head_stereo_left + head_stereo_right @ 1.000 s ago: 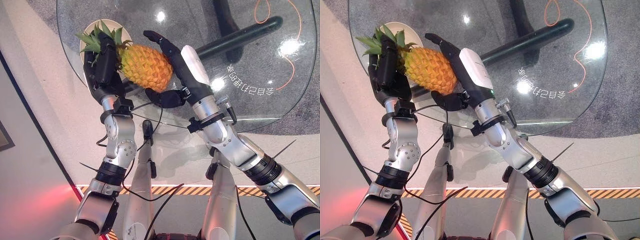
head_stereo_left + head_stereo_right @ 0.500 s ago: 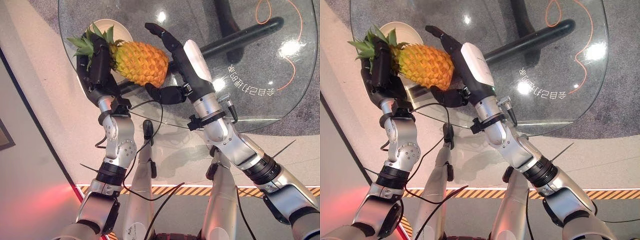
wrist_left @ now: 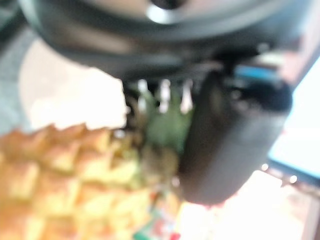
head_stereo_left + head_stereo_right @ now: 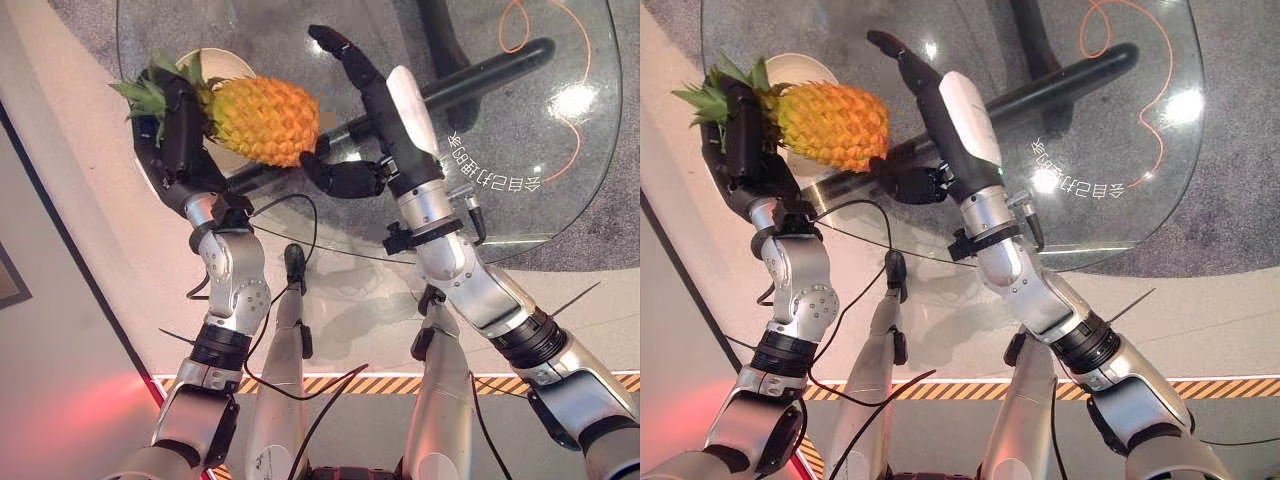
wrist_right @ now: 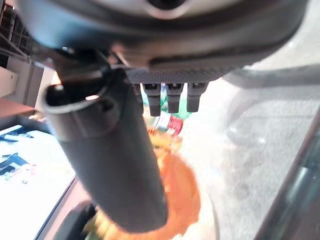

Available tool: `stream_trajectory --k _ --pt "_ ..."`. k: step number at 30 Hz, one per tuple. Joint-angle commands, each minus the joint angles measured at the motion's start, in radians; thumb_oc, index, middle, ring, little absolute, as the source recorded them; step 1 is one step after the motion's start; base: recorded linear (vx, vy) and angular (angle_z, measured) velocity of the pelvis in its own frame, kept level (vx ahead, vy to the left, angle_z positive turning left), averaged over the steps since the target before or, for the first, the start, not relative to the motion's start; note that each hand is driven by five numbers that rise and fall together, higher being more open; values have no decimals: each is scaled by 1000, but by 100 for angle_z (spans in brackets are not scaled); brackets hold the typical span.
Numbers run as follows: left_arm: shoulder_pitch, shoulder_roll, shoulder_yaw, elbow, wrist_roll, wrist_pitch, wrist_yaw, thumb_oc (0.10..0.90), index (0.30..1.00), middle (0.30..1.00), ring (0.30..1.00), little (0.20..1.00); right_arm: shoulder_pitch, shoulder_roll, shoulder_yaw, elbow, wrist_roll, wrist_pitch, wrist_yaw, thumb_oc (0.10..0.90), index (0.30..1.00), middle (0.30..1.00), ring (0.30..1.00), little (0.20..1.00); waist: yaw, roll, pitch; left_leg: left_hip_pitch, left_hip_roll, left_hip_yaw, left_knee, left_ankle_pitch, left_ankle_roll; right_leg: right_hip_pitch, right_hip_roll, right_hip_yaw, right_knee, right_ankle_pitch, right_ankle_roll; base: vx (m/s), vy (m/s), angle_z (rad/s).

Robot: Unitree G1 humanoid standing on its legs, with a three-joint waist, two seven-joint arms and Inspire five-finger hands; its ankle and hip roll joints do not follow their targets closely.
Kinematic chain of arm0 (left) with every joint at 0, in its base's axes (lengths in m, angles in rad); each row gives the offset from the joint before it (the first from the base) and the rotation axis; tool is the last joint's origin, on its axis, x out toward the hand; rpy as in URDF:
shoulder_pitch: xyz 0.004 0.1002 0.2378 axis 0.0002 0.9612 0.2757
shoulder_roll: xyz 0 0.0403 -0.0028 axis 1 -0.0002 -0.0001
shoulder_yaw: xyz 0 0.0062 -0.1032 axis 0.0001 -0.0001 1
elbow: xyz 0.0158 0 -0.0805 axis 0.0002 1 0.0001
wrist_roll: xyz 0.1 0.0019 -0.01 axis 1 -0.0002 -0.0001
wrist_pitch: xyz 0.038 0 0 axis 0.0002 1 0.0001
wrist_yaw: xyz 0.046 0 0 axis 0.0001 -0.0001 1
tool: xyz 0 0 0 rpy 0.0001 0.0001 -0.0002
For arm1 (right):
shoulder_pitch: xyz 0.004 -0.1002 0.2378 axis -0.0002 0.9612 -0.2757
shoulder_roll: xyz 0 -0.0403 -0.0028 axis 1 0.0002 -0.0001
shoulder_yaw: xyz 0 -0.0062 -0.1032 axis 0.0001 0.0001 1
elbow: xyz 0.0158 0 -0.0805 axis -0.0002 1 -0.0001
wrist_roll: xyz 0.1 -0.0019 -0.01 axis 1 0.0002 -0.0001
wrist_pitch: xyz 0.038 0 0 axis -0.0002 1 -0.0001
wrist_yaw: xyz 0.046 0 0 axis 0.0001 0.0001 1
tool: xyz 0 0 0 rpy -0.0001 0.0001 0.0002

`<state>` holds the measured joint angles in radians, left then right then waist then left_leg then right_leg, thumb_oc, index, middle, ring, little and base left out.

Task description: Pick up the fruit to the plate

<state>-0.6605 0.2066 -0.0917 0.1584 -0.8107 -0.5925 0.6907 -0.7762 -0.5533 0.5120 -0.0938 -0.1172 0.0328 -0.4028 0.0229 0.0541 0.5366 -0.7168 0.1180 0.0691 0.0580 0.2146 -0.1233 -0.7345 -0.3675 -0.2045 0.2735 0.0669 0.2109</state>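
A round glass surface stands over grey carpet, with a pale floor on the near side; a cream plate sits at its left edge. We see the left hand curled round the leafy crown end of the pineapple, which it holds above the plate and well clear of the glass; the fruit's long axis runs across the view, crown toward the left hand, blunt base toward the right. The right hand stands beside that base with fingers straight and spread, its thumb folded low beside the fruit; we cannot tell whether the thumb touches the rind. We judge the left hand the carrier and the nearer to the plate; the plate lies below and to the left of the fruit, so the coming move is chiefly to the left.
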Motion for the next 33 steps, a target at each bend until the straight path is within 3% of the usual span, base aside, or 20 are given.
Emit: stream_trajectory --k 1,14,24,33 --pt "-119 72 52 -76 140 -152 12 100 300 300 300 200 -94 -13 -55 -100 -35 -83 -41 800 900 900 900 900 13 -1 -17 59 40 8 -14 -39 -27 29 13 -12 -117 92 25 0 0 0" --pt "-145 70 69 -63 186 -176 86 100 300 300 300 200 -107 -12 -49 -99 -34 -88 -52 800 900 900 900 900 10 -8 -17 50 42 10 -19 -31 -28 24 18 -12 -125 97 21 0 0 0" --pt "-164 108 86 5 322 -174 164 100 300 300 300 200 -85 -28 -82 -43 36 -79 -148 800 900 900 900 900 0 -13 -17 64 47 16 -19 -37 -32 35 23 -6 -123 87 20 2 7 0" --pt "-192 177 130 123 426 -232 265 100 300 300 300 200 50 -46 -229 124 156 -197 -318 800 900 900 900 900 -32 -23 -17 65 57 31 -6 -46 -35 27 30 4 -110 78 14 -3 40 -2"
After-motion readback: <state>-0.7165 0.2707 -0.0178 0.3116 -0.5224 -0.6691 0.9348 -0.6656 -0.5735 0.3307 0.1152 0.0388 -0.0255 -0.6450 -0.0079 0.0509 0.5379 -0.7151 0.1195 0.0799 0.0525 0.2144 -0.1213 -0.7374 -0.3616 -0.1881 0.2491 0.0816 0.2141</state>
